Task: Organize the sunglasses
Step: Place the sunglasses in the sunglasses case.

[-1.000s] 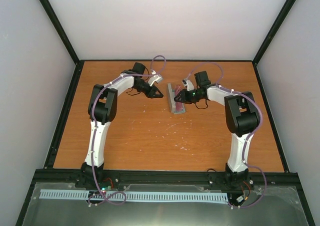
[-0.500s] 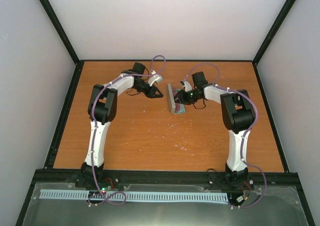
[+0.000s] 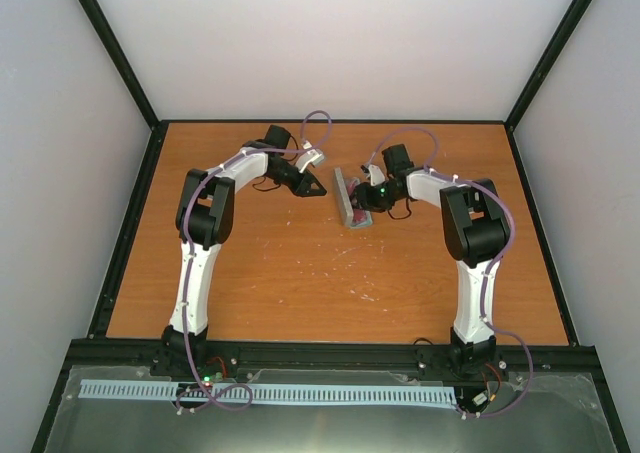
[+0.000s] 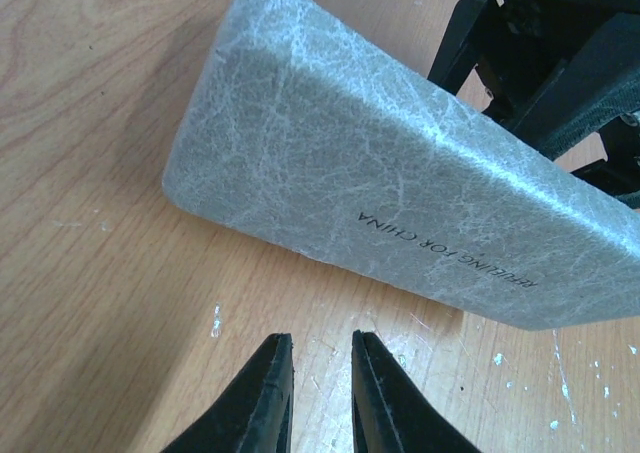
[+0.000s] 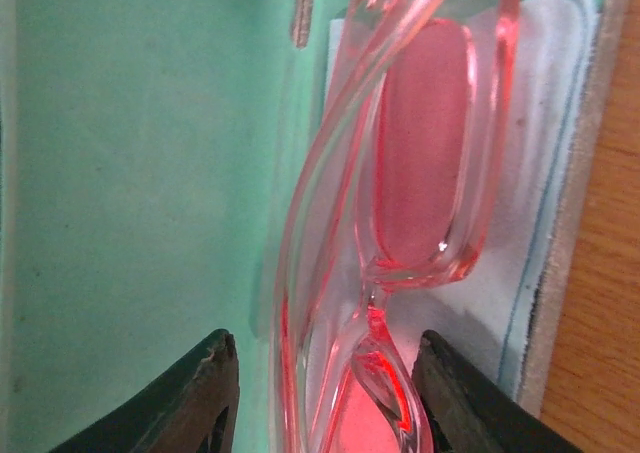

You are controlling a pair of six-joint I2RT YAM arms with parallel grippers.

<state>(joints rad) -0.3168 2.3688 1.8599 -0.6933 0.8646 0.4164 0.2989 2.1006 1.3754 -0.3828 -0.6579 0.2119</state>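
The sunglasses, thin translucent red-pink, lie folded inside the open grey case, on a light blue cloth over the green lining. My right gripper is open, its fingers either side of the sunglasses' bridge; the left finger is clear of the frame. In the top view it reaches into the case from the right. My left gripper is open by a narrow gap and empty, just behind the case's raised lid. In the top view it sits left of the case.
The case stands mid-table towards the back on the orange wooden table. Black frame rails and grey walls border the table. Small white specks dot the wood.
My right arm has drawn its elbow left and pushed its gripper a little further into the case. The left arm and the case have not moved.
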